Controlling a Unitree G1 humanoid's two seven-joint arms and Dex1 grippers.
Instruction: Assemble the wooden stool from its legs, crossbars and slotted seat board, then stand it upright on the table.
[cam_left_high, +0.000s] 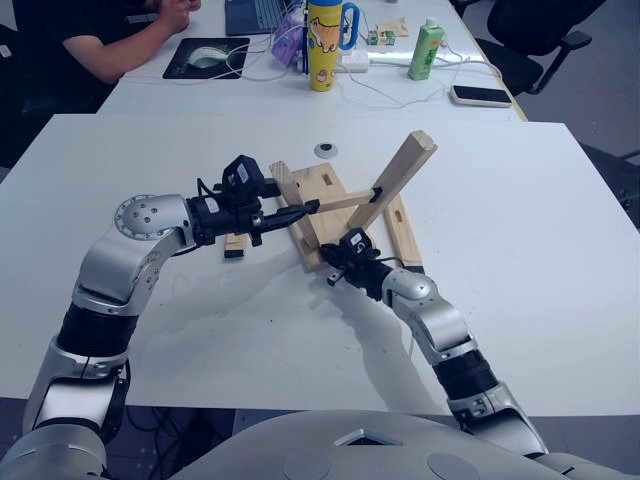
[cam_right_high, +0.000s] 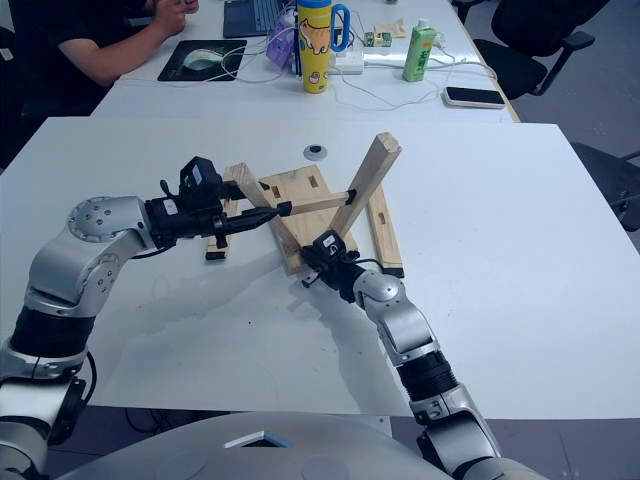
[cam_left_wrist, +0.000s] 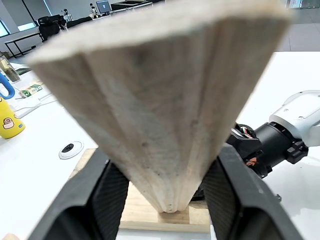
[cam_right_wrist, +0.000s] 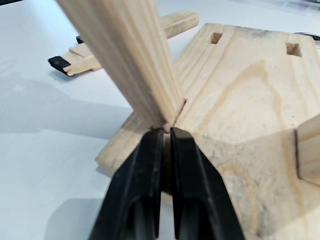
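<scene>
The slotted seat board (cam_left_high: 318, 192) lies flat at the table's middle. My left gripper (cam_left_high: 300, 211) is shut on the left upright leg, with a crossbar (cam_left_high: 345, 202) level above the board; in the left wrist view the leg (cam_left_wrist: 160, 100) sits between the black fingers (cam_left_wrist: 107, 195). The crossbar's far end meets a leg (cam_left_high: 400, 172) that leans up and to the right. My right gripper (cam_left_high: 342, 258), at the board's near edge, is shut at this leg's lower end (cam_right_wrist: 125, 55) beside the board (cam_right_wrist: 240, 90). Another leg (cam_left_high: 403, 232) lies right of the board. A short piece (cam_left_high: 235, 245) lies left of it.
A small grey disc (cam_left_high: 326, 150) sits behind the board. The table behind holds a yellow bottle (cam_left_high: 324, 45), a green carton (cam_left_high: 426, 50), a phone (cam_left_high: 480, 95) and cables. A person sits at its left end. Bare tabletop spreads right and in front.
</scene>
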